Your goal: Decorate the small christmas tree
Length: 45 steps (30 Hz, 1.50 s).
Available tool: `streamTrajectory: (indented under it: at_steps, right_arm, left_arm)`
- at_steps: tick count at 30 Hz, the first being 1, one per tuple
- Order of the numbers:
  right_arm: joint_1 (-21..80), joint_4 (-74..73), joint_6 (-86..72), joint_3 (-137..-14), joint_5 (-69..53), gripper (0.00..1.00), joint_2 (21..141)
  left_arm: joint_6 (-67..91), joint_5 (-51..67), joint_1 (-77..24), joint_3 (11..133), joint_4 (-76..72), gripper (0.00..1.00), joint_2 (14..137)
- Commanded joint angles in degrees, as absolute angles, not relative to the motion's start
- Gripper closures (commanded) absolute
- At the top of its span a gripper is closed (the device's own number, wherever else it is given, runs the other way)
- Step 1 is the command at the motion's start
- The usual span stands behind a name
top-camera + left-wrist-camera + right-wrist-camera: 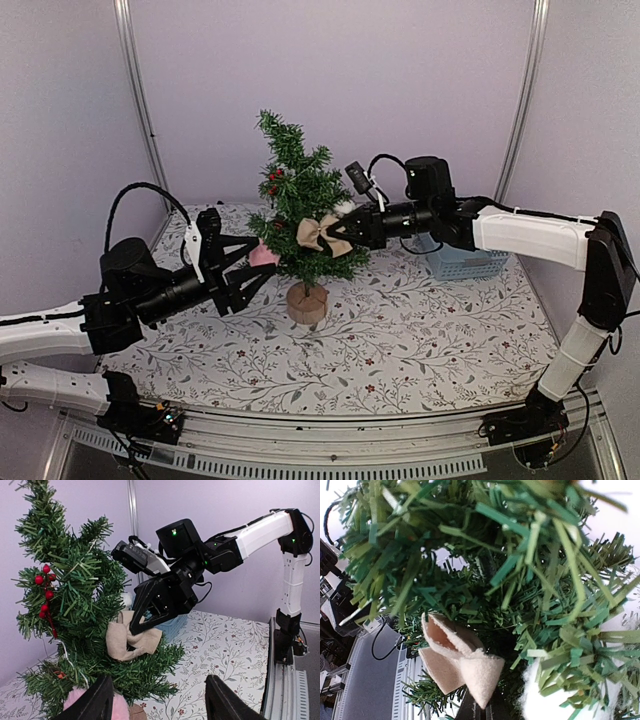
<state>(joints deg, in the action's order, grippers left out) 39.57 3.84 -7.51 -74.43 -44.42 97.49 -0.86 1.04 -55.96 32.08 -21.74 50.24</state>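
The small christmas tree stands mid-table on its wooden stump, dark green and bristly, with red berries on one branch. A beige felt bow sits against the tree's right side, and my right gripper is shut on it; in the right wrist view the bow pokes out past the dark fingertips into the needles. My left gripper is open at the tree's lower left with nothing between its fingers. A pink fluffy ornament lies beside its left finger, under the lowest branches.
A blue plastic basket stands at the back right behind the right arm. A white fluffy tuft sits in the branches next to the bow. The tablecloth has a floral print, and lilac walls close in the back and sides.
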Motion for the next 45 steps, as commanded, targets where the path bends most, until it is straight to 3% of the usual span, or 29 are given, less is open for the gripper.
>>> streamTrajectory:
  at_steps: [1,16,33,45]
  right_arm:
    - [39.11,2.00,-6.51,-73.32,-44.56,1.00,96.56]
    - [38.58,-1.57,-3.63,-70.19,-41.04,1.00,90.69]
    - [38.58,-3.78,-3.38,-71.19,-40.64,1.00,94.57]
    - [38.56,-3.69,-4.46,-70.49,-37.47,0.57,91.21]
  left_arm:
    - [-1.50,1.24,-55.03,32.37,-21.36,0.36,50.10]
    - [-1.49,1.32,-54.93,32.54,-21.16,0.36,50.52]
    - [-1.70,0.76,-54.76,32.71,-20.74,0.36,50.80]
    - [-1.41,0.21,-54.42,32.72,-19.92,0.36,49.91]
